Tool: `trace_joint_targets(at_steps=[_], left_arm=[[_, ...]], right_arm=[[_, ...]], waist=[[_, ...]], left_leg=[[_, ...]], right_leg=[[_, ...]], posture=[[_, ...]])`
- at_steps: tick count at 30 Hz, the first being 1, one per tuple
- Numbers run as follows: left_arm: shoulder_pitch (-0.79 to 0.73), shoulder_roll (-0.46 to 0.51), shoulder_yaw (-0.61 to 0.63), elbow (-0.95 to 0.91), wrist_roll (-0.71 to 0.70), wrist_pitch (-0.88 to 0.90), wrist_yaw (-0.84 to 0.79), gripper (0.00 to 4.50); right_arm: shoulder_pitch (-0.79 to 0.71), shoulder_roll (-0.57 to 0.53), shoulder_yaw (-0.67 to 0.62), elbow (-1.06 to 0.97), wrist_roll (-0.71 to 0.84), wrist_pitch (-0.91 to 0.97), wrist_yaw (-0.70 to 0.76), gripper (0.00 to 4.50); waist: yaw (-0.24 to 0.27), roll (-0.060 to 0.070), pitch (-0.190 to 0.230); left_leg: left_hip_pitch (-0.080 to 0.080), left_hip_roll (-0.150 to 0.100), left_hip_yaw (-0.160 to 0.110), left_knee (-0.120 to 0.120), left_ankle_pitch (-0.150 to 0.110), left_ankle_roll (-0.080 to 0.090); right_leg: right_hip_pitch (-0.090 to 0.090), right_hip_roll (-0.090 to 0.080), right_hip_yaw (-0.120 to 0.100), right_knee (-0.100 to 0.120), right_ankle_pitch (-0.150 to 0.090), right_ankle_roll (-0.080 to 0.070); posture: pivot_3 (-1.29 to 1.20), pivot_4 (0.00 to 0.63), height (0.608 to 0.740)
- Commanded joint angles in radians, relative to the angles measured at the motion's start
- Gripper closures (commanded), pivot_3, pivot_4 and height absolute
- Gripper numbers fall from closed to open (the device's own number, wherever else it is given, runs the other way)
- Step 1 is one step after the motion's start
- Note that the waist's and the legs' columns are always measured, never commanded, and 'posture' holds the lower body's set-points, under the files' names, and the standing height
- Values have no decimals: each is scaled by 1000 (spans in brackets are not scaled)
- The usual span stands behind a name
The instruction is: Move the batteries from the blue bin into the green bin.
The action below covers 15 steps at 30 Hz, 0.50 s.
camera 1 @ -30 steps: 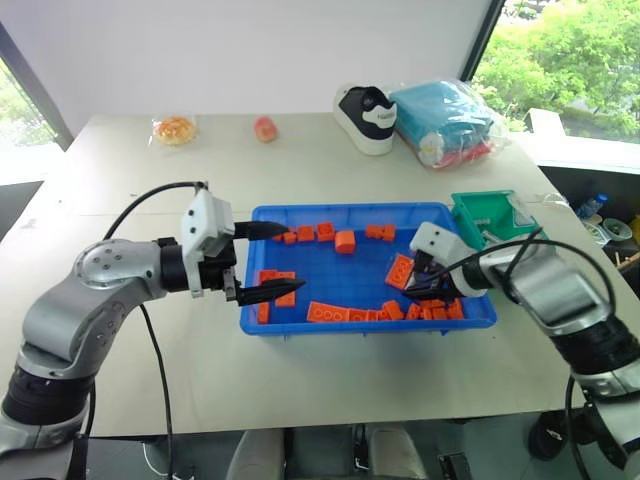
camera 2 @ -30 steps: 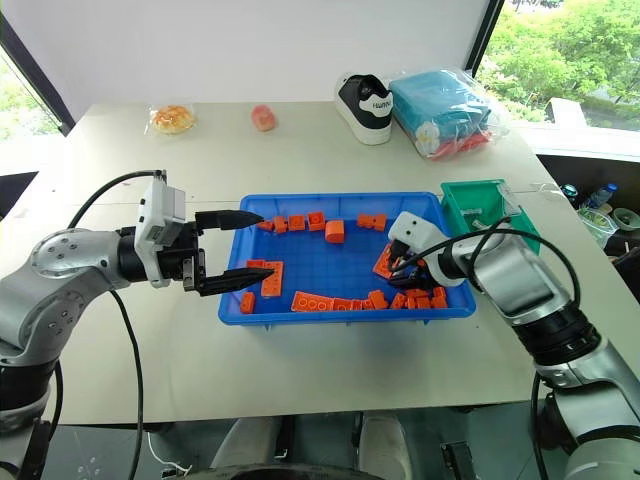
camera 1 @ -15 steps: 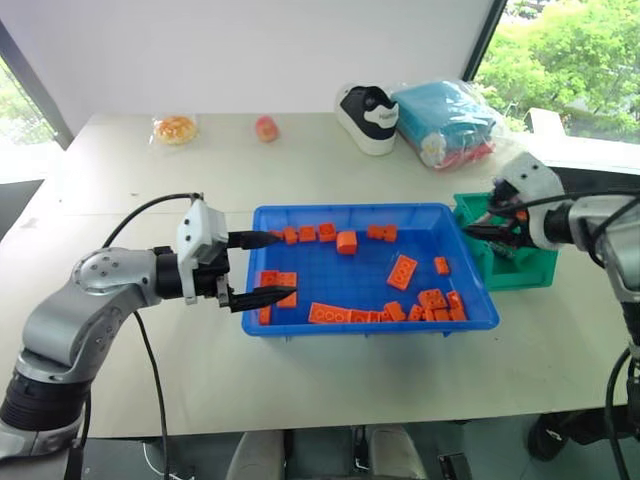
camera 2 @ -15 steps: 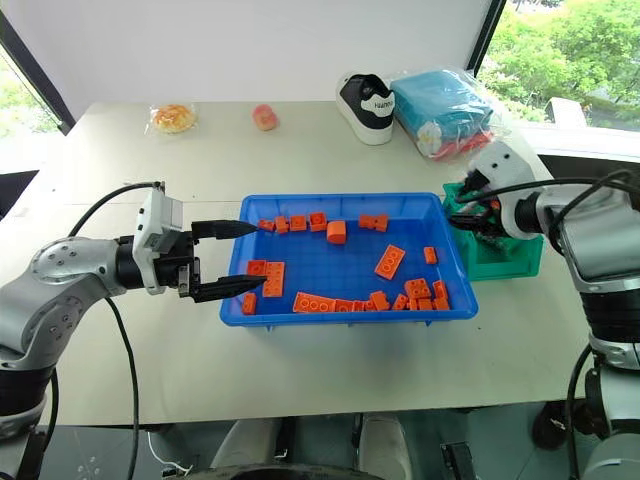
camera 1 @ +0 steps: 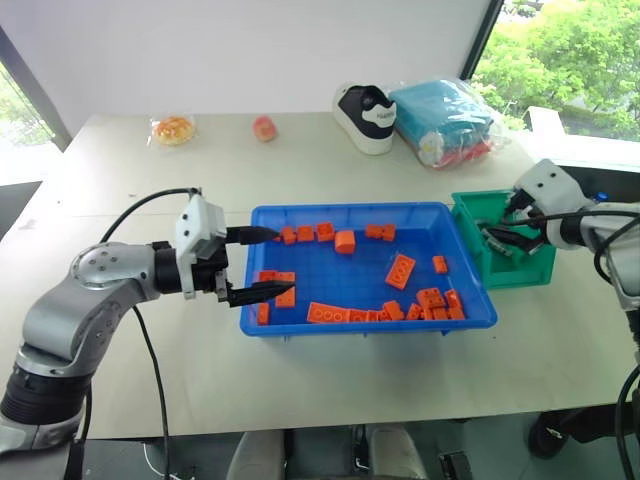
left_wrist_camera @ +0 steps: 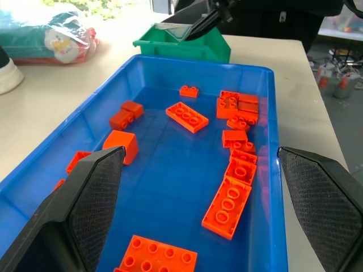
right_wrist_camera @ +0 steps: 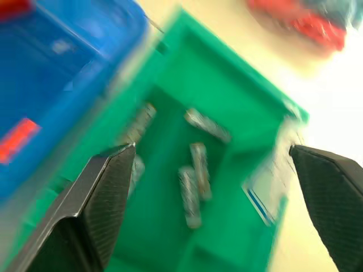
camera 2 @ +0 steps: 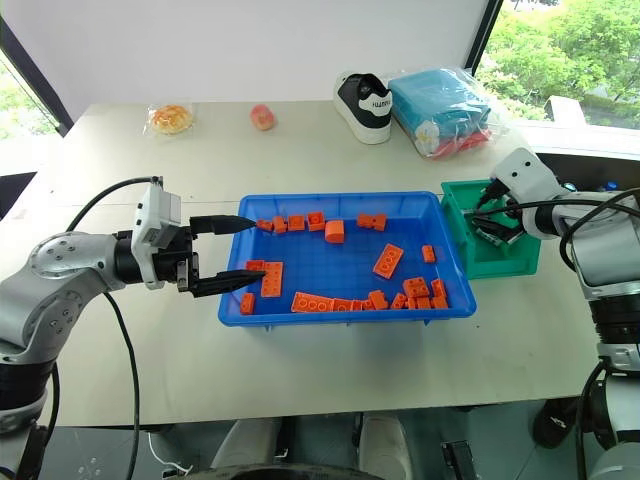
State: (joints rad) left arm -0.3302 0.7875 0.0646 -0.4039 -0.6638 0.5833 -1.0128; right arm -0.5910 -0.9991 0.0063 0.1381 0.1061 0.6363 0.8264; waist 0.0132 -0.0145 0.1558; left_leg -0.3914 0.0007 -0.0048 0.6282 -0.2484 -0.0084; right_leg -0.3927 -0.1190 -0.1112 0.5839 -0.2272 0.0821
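At the right edge of the head views, I see the right gripper (camera 2: 492, 222) over the green bin (camera 2: 520, 255), its two black fingers spread wide with nothing between them. In its wrist view the fingers (right_wrist_camera: 105, 192) stand far apart at either side, and several batteries (right_wrist_camera: 198, 163) lie loose on the bin's floor, a detail too small to make out from the head. At centre left, the left gripper (camera 1: 270, 264) hangs at the left rim of the blue bin (camera 1: 300, 322), fingers parted and holding nothing, one above the rim and one near an orange brick (camera 1: 284, 298). Its wrist view looks along the tray: scattered orange bricks (left_wrist_camera: 228, 205) and no silver cylinder that I can pick out, with the green bin just beyond the far rim. Past the tray, at upper centre, sit a shoe (camera 1: 366, 117) and a teal wrapped bundle (camera 1: 446, 120). A second ago the right gripper was low in the tray's right end among the bricks, nearly closed; it has since crossed to the green bin and opened. The left gripper has barely shifted.
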Motion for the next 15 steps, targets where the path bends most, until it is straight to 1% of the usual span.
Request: trace_joint_targets(at_steps=[1, 3, 5, 8, 11, 15], left_arm=[[-6, 26, 48, -27, -22, 12, 2, 0], [4, 40, 73, -32, -41, 27, 4, 0], [12, 54, 99, -31, -57, 43, 4, 0], [26, 75, 140, -27, -86, 68, -1, 0], [43, 95, 174, -20, -113, 91, -8, 0], [63, 111, 200, -4, -122, 93, -25, 0]], right_arm=[[-5, -38, -131, -87, 133, -95, 158, 42], [62, -86, -195, -131, 210, -132, 294, 42], [131, -137, -245, -153, 257, -135, 389, 42], [236, -204, -311, -160, 305, -108, 485, 42], [322, -240, -364, -143, 318, -94, 526, 42], [377, -251, -400, -64, 280, -121, 508, 42]], waist=[[1, 1, 0], [2, 1, 1], [6, 0, 1], [7, 0, 1], [2, 1, 1], [0, 3, 1]], left_leg=[[0, 0, 0, 0, 0, 0], [0, 0, 0, 0, 0, 0], [0, 0, -2, 0, 0, 0], [1, 0, -1, 1, -1, 1], [1, 0, -1, 1, -2, -2], [2, 1, 0, 0, -3, -3]], right_leg=[[0, 0, 0, 0, 0, 0], [0, 0, 0, 0, 0, 0], [2, 0, -1, -1, 0, 1], [3, 0, -1, -2, 0, 0], [3, -1, 0, -2, -1, 0], [1, -1, 0, -2, -1, 0]], posture=[[0, 150, 707], [0, 150, 707], [0, 150, 707], [0, 150, 707], [0, 150, 707], [0, 150, 707]])
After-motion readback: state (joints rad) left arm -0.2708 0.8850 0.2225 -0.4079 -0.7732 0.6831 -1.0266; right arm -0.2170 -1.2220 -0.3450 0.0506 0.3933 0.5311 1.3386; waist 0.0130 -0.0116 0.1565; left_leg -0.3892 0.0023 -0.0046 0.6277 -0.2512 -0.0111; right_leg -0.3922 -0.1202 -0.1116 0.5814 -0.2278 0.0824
